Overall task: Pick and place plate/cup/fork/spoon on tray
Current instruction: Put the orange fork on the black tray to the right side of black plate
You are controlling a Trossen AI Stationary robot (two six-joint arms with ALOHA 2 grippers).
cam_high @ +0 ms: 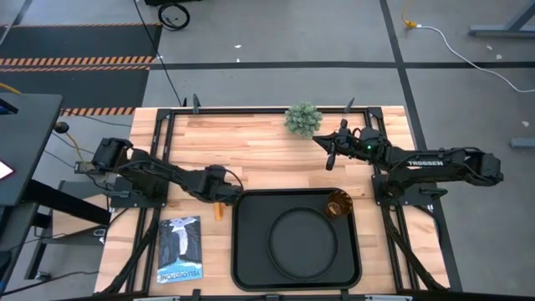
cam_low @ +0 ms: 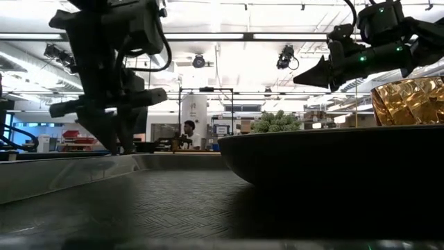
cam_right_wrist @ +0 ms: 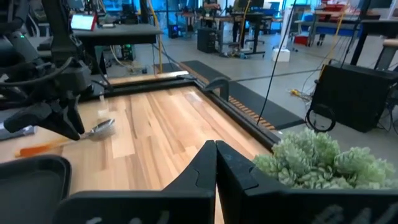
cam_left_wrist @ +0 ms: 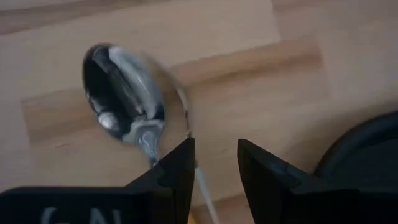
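Beside the tray's (cam_high: 237, 242) left rim, the left claw (cam_left_wrist: 214, 163) hovered with fingers apart over the spoon (cam_left_wrist: 124, 109) on the worktop (cam_high: 251, 150), seemingly lined up to grasp it, while the right claw (cam_right_wrist: 215, 163), closed and empty, waited by the plant (cam_high: 303, 119).

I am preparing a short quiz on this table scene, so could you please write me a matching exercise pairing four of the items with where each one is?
Items:
1. plate
2. cup
3. spoon
4. small green plant

Places:
A. on the bare wood beside the tray, at the left gripper
B. at the table's far edge, near the right gripper
C. in a far corner of the tray
D. in the middle of the tray

Pairs: 1-D, 2-C, 3-A, 4-B
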